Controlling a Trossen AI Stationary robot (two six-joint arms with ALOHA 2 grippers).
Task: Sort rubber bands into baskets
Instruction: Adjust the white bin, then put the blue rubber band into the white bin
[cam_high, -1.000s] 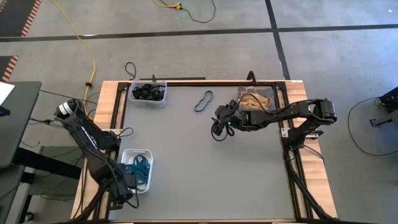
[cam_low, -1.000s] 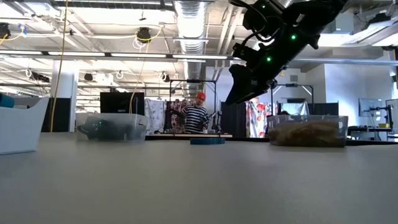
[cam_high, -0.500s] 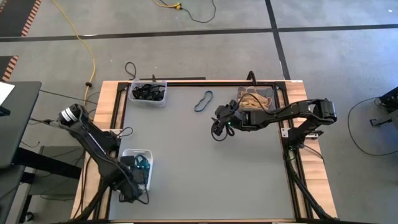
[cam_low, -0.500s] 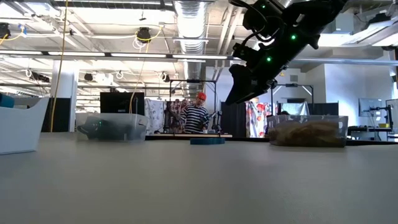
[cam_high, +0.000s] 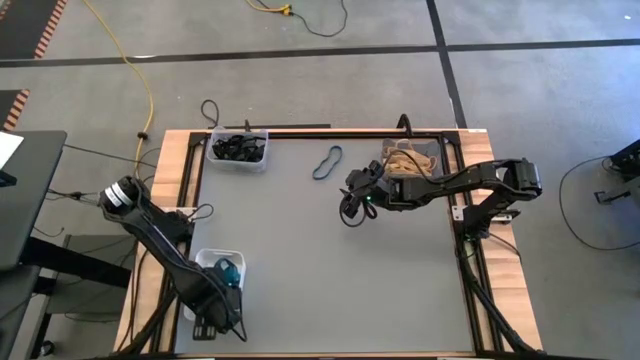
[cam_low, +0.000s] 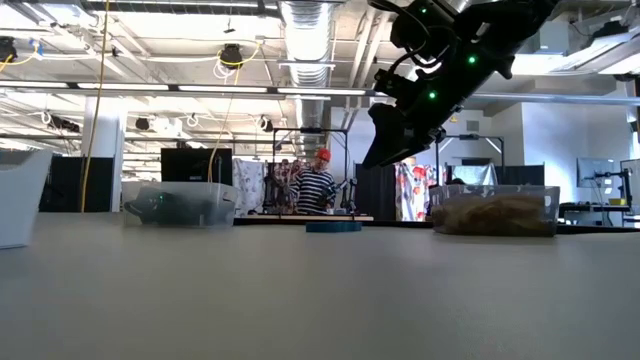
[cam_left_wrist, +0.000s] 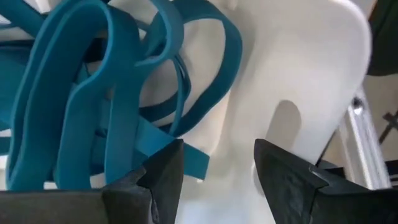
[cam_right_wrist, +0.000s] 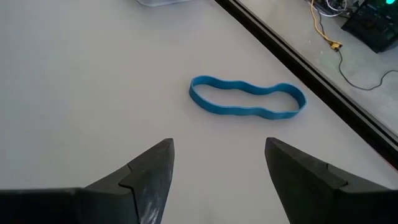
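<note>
My left gripper (cam_high: 224, 287) is open low over the white basket (cam_high: 206, 262) at the near left. Its fingers (cam_left_wrist: 163, 171) stand just above the teal rubber bands (cam_left_wrist: 93, 106) lying inside. My right gripper (cam_high: 350, 206) is open and empty, raised above the table's middle right (cam_low: 385, 150). One teal rubber band (cam_right_wrist: 247, 99) lies flat on the table beyond it (cam_high: 327, 160). The clear basket (cam_high: 238, 149) with black bands stands at the far left. The clear basket (cam_high: 410, 160) with tan bands stands at the far right.
The table's black frame rail (cam_high: 330, 131) runs along the far edge behind the loose band. Yellow cable (cam_high: 140, 70) lies on the floor beyond the table. A person (cam_low: 316, 187) stands far off in the room. Open grey tabletop (cam_high: 330, 270) lies between the arms.
My left arm has swung to the right, over the white basket, covering more of it. In the low view the basket's wall now shows farther left, and the teal piece above its rim is gone from view. My right gripper has kept still.
</note>
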